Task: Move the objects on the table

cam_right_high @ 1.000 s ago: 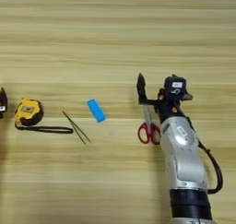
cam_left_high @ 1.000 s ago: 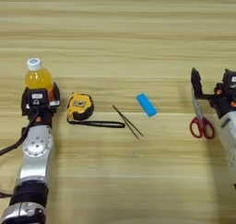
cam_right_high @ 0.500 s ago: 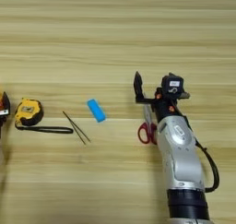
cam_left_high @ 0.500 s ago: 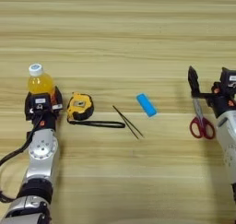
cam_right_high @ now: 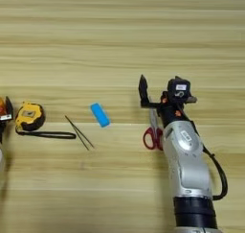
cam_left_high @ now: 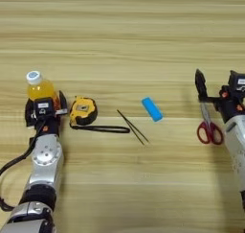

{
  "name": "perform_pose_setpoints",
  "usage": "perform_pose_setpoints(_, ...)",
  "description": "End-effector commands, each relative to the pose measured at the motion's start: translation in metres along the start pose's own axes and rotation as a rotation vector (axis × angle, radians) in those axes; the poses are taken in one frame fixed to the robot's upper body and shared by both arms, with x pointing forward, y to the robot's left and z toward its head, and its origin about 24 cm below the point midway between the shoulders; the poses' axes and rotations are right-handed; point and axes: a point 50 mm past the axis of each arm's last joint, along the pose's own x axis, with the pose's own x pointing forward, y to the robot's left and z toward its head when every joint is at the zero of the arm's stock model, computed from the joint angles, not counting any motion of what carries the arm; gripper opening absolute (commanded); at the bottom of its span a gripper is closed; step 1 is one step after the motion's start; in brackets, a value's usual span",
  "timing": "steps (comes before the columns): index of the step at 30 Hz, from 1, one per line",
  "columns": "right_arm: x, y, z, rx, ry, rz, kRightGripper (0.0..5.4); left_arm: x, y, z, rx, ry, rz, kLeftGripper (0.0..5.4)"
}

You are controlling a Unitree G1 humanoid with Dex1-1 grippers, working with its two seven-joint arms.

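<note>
Left hand (cam_left_high: 45, 107) backed off toward the near edge; bottle (cam_left_high: 39, 86) came along with it, fingers now spread either side. Right hand (cam_right_high: 160, 90) shifted little, fingers wide over the scissors (cam_right_high: 153, 131) blades. Tape measure (cam_left_high: 83, 110), tweezers (cam_left_high: 133, 127), blue block (cam_left_high: 151, 109) sit mid-counter (cam_left_high: 124, 40).

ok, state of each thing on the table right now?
orange-juice bottle: upright, capped, at the left gripper
tape measure: lying flat, strap trailing right
tweezers: lying flat
blue block: lying flat
scissors: flat, blades closed, by the right gripper
</note>
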Motion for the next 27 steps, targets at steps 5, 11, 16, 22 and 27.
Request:
perform_pose_setpoints(5,0.001,0.000,-0.001,0.000,0.011,0.009,5.40,0.000,-0.001,0.001,0.015,0.004,-0.006,5.24)
perform_pose_setpoints(11,0.001,-0.001,-0.003,-0.007,0.022,0.004,5.40,0.002,0.000,0.007,0.020,-0.030,-0.001,5.37)
perform_pose_setpoints(16,0.001,-0.003,-0.004,-0.012,0.029,-0.001,5.40,0.002,0.000,0.013,0.013,-0.055,0.000,5.37)
perform_pose_setpoints(22,0.001,-0.004,-0.006,-0.015,0.033,-0.003,5.40,0.003,0.000,0.022,0.006,-0.094,-0.005,5.37)
perform_pose_setpoints(27,0.001,-0.005,-0.006,-0.015,0.034,0.000,5.40,0.005,0.002,0.037,-0.007,-0.151,-0.005,5.37)
